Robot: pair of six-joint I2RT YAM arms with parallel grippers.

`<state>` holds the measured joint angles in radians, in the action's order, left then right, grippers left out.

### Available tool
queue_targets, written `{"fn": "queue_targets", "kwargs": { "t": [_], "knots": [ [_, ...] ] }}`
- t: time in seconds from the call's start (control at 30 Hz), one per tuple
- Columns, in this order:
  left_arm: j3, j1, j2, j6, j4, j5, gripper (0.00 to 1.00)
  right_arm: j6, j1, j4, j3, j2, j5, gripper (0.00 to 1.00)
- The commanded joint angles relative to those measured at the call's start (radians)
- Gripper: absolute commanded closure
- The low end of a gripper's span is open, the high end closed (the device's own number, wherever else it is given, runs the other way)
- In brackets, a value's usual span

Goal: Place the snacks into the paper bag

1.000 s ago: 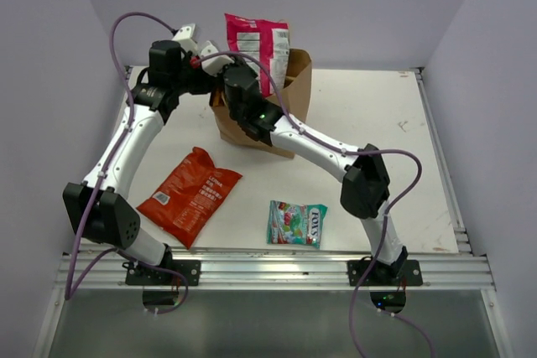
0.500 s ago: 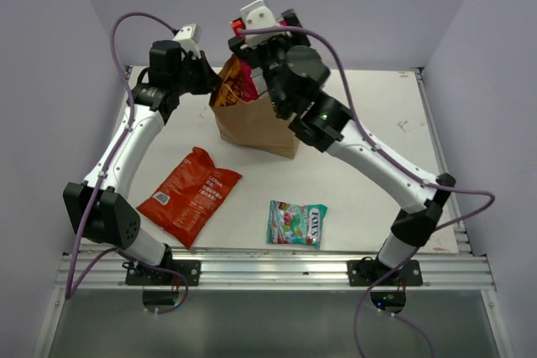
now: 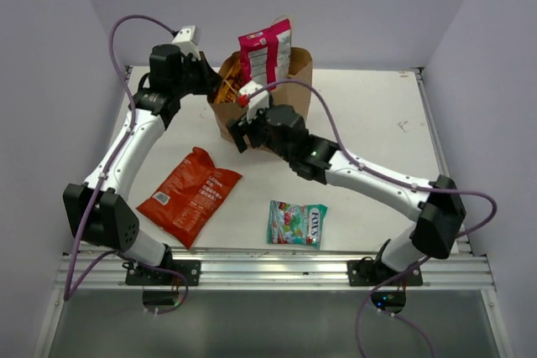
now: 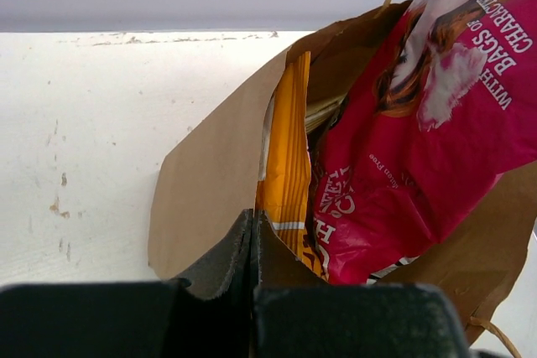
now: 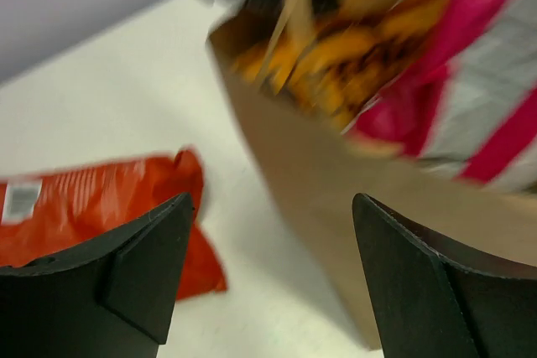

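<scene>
One paper bag (image 3: 300,81) stands on the desk (image 3: 377,123). Two packets poke out, bottoms hidden: magenta bag (image 3: 264,52), orange-yellow bag (image 3: 226,90). Two lie nearer than it: red-orange chip bag (image 3: 189,194), teal candy packet (image 3: 296,224). Left gripper (image 4: 253,220) pinches its rim; right gripper (image 5: 268,207) gapes empty at its front.

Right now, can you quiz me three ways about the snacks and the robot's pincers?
1. Where is the magenta snack bag? A. lying flat B. sticking out of the upright brown paper bag C. in a pincer
2. How many packets lie on the white table? A. one B. two C. four
3. The right pincer is: A. open B. shut on a packet C. hidden
Answers: 1 B, its top pokes above the rim; 2 B, the red-orange chip bag and small teal candy packet; 3 A, its jaws stand apart, empty.
</scene>
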<state>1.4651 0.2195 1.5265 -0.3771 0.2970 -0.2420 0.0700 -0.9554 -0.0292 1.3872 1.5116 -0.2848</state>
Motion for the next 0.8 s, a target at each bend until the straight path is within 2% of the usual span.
{"fn": "queue_targets", "kwargs": {
  "t": [0.0,0.17,0.37,0.57,0.77],
  "knots": [
    [-0.015,0.004,-0.051,0.024,-0.104,0.018,1.0,-0.147,-0.003,-0.133,-0.095,0.038,0.206,0.19],
    [-0.023,0.004,-0.049,0.0,-0.11,0.023,1.0,-0.165,-0.003,-0.271,-0.155,0.137,0.282,0.2],
    [-0.015,0.006,-0.051,-0.016,-0.102,0.024,1.0,-0.237,-0.003,-0.397,-0.157,0.291,0.458,0.21],
    [-0.002,0.004,-0.055,-0.016,-0.085,0.032,1.0,-0.265,-0.003,-0.434,-0.109,0.449,0.558,0.23],
    [0.003,0.004,-0.055,-0.016,-0.078,0.047,1.0,-0.286,-0.005,-0.44,-0.088,0.521,0.61,0.23]
  ]
}}
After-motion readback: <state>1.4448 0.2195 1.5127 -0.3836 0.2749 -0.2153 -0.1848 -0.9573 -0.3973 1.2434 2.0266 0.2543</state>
